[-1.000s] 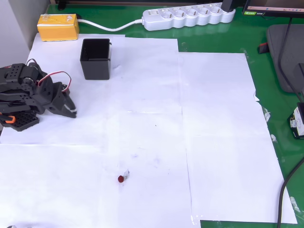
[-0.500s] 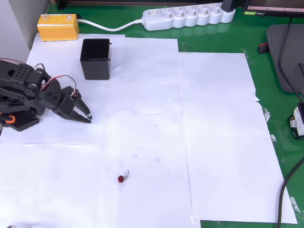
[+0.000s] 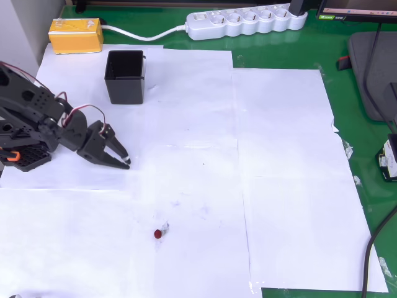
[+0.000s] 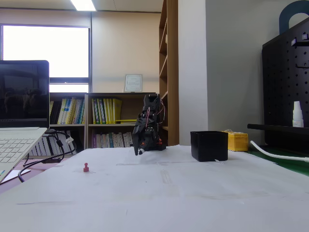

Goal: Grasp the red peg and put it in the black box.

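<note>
The red peg (image 3: pixel 157 234) stands on the white paper toward the front of the table; in the fixed view the peg (image 4: pixel 86 167) is left of the arm. The black box (image 3: pixel 124 76) stands upright at the back left, and the box (image 4: pixel 209 145) is right of the arm in the fixed view. My black gripper (image 3: pixel 126 160) reaches out from the left, between box and peg, well short of the peg. Its fingertips meet with nothing between them. In the fixed view the gripper (image 4: pixel 140 151) hangs a little above the paper, pointing down.
A yellow box (image 3: pixel 75 35) and a white power strip (image 3: pixel 245 22) lie along the back edge. The arm's base (image 3: pixel 22 155) sits at the left. White paper sheets (image 3: pixel 279 155) cover the green mat. A laptop (image 4: pixel 19 130) stands left in the fixed view.
The arm has unfolded from its base and the gripper has swung right and toward the front, closer to the peg. Peg and box have not moved.
</note>
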